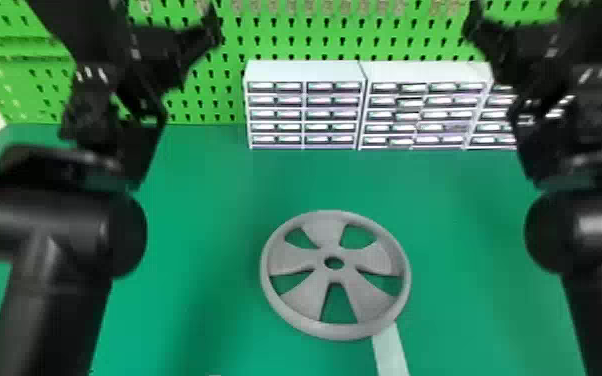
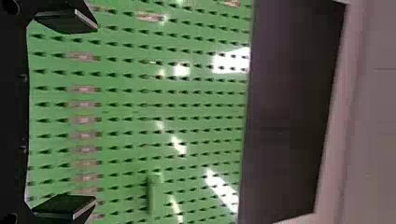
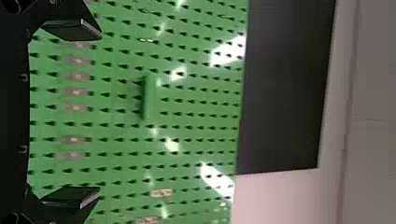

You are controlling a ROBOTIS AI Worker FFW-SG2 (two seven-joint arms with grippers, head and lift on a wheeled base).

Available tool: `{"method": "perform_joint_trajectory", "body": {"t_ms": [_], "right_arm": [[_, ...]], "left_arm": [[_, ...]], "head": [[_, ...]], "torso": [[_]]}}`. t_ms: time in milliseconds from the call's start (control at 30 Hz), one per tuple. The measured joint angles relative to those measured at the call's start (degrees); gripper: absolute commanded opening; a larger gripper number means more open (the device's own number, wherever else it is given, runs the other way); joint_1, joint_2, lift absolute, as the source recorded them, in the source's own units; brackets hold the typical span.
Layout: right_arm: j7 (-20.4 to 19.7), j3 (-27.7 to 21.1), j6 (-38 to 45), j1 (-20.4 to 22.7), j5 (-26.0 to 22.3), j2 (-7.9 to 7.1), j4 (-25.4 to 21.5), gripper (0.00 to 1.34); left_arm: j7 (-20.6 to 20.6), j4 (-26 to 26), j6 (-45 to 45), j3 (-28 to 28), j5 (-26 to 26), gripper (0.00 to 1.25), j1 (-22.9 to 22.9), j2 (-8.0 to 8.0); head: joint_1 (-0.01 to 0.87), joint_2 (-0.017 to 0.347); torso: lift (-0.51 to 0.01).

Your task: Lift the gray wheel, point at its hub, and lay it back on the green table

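At the left of the head view, the left gripper is held up in front of the green pegboard, its two fingers spread wide with nothing between them. In its wrist view, the pegboard and a dark panel are faced.

Next along, white drawer cabinets are lined up at the back of the green table, against the pegboard. In front of them, well apart, the gray wheel is laid flat on the table, untouched by either gripper; its hub is pierced by a round hole, and green is seen through the gaps between its spokes. Just beside the wheel's near rim, a pale strip is seen on the table.

At the right, the right gripper is raised likewise, its fingers spread and empty, and the rightmost cabinet is partly covered by that arm.
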Motion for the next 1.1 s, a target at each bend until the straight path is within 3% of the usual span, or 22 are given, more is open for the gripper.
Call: {"method": "perform_joint_trajectory", "body": {"t_ms": [467, 700, 1100], "right_arm": [[-0.07, 1.98, -5.09, -13.23, 1.41, -2.83, 0.05, 1.21], [-0.07, 3.15, -6.71, -19.45, 0.89, -3.69, -0.12, 1.21], [-0.36, 4.55, -9.91, -28.98, 4.5, -5.59, -1.78, 1.21]], "left_arm": [[0.05, 0.02, -7.38, -0.8, -2.55, 1.25, -14.08, 1.76], [0.79, -1.83, -9.85, 0.16, -2.96, 1.25, -18.97, 2.64], [2.35, -6.26, -12.76, -0.24, -4.87, 1.25, -27.06, 4.66]], "head": [[0.692, 0.048], [0.692, 0.048], [0.692, 0.048]], "torso": [[-0.093], [-0.093], [-0.093]]}}
